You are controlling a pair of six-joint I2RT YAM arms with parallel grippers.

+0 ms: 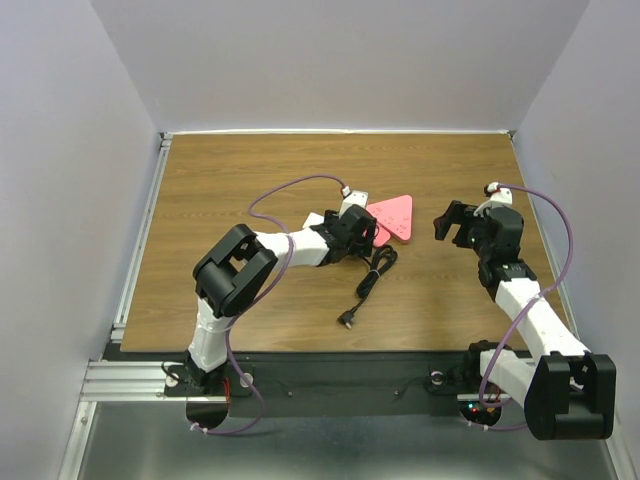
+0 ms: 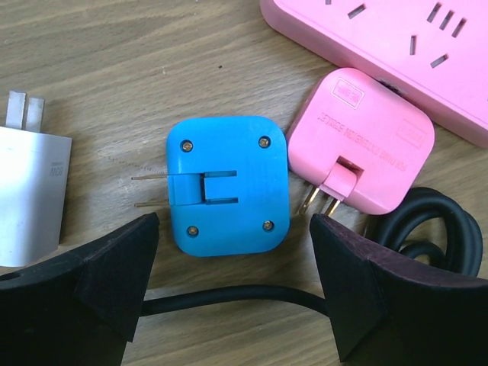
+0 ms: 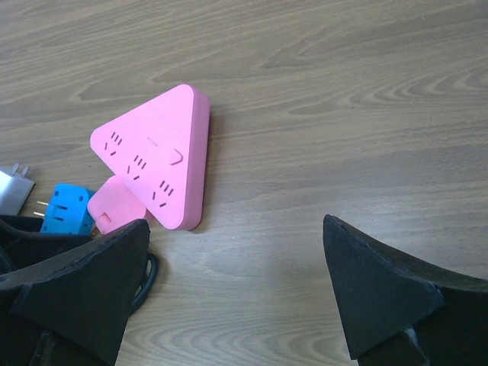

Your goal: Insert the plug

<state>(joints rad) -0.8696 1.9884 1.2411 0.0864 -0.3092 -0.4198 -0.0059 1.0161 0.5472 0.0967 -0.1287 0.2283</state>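
Note:
A pink triangular power strip (image 1: 393, 215) lies flat mid-table, sockets up; it also shows in the right wrist view (image 3: 156, 164) and the left wrist view (image 2: 381, 46). A blue plug (image 2: 227, 185) lies flat beside it, prongs pointing left. A pink plug (image 2: 362, 141) lies between the blue plug and the strip. My left gripper (image 2: 235, 248) is open and empty just above the blue plug, its fingers either side of the plug's near edge. My right gripper (image 3: 235, 236) is open and empty above bare table, right of the strip.
A white charger (image 2: 27, 191) lies left of the blue plug. A black cable (image 2: 229, 299) runs under my left gripper's fingers, coils at the right (image 2: 438, 229), and ends in a black plug (image 1: 348, 320) toward the table's front edge. Grey walls surround the table.

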